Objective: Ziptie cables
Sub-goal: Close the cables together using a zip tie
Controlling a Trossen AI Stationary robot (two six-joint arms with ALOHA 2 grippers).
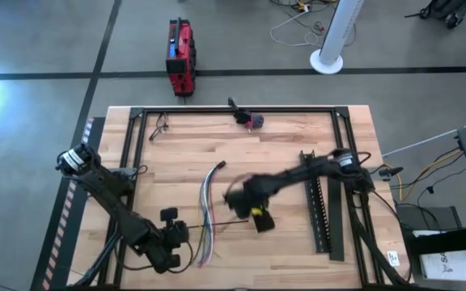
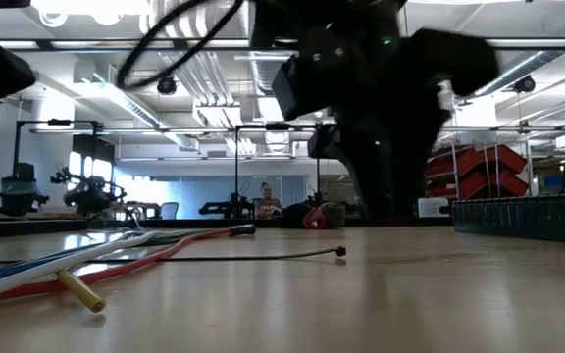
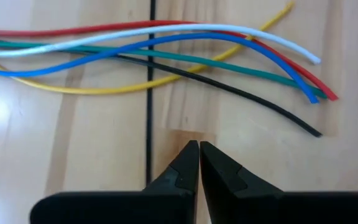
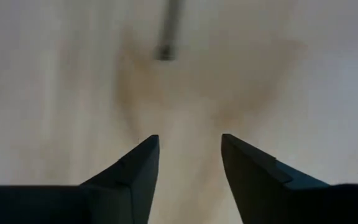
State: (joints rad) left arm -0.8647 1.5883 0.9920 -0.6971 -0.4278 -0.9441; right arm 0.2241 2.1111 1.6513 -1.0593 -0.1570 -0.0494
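Note:
The cables (image 1: 209, 212) lie loose on the wooden table, a bundle of red, white, blue, green, yellow and black wires (image 3: 166, 50). A thin black zip tie (image 3: 150, 112) lies flat crosswise under them, its head end (image 2: 341, 252) pointing toward the table's right. My left gripper (image 3: 199, 148) is shut and empty, just on the near-left side of the bundle, above the zip tie's tail. My right gripper (image 4: 189, 140) points down over the bare table right of the bundle. It is open with nothing between its fingers, and the zip tie's head (image 4: 165, 48) lies ahead of them.
A long black toothed strip (image 1: 320, 212) lies along the table's right side. A small dark object with a red part (image 1: 251, 120) sits at the far edge. Black frame rails (image 1: 136, 145) run around the tabletop. Bare wood lies between the bundle and the strip.

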